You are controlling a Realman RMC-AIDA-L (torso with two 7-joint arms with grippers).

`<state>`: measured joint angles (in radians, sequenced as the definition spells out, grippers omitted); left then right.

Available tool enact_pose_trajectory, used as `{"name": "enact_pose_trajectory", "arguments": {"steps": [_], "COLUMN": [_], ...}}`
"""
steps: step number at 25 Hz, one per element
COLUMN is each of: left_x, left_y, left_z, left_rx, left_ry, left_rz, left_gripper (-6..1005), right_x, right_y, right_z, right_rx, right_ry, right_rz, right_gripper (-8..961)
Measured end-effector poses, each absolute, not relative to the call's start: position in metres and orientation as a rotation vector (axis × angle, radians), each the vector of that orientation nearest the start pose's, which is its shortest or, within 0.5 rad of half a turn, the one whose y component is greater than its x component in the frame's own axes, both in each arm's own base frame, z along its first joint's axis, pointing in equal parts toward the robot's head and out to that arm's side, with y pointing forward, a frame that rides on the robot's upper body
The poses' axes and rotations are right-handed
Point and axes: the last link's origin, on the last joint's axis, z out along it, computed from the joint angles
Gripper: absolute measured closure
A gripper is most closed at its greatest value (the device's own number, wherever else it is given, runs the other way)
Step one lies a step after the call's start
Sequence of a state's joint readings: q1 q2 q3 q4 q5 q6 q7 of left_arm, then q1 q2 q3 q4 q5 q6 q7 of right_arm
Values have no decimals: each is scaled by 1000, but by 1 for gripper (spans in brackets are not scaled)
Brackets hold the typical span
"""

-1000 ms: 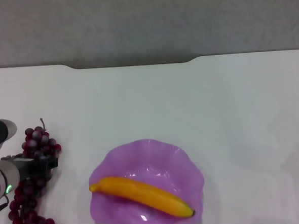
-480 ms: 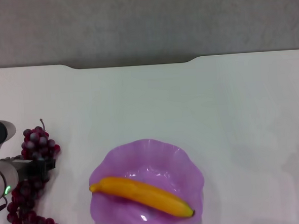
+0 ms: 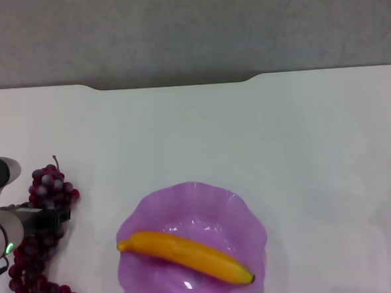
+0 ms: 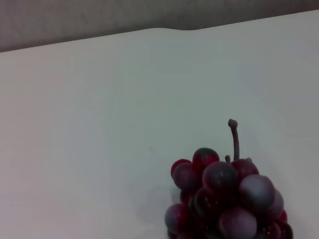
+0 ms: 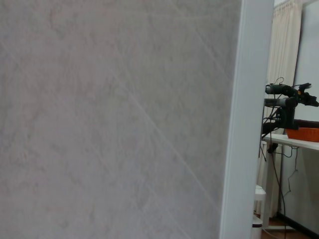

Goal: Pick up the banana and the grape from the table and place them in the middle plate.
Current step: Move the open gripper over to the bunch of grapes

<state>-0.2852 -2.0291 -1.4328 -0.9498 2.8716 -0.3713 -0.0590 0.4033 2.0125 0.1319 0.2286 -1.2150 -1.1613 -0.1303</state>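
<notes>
the grape is lying on the desk at the robot's left, its long axis running near to far with the stem at the far end, well apart from the plate where the banana is already resting. the left pincer is sitting right over the bunch's middle, far nearer than the right arm, which is out of sight; i cannot tell whether it is gripping yet.

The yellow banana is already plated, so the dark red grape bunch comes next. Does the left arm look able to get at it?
Probably yes: the left gripper is already at the dark red grape bunch, with nothing between them.
</notes>
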Motion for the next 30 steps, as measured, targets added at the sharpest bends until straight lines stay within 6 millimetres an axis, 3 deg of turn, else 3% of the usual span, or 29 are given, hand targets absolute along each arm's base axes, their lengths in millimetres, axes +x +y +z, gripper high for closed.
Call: {"name": "enact_pose_trajectory", "arguments": {"steps": [30], "left_x": [-337], "left_y": [356], "left_z": [-19], "left_rx": [-1819], "left_ry": [-1077], "left_rz": [84], "left_gripper": [444], "right_x": [389], "right_y": [301], "right_z": [15], "right_rx": [-1342], "right_ry": [629], "right_rz": [398], "right_gripper": [932]}}
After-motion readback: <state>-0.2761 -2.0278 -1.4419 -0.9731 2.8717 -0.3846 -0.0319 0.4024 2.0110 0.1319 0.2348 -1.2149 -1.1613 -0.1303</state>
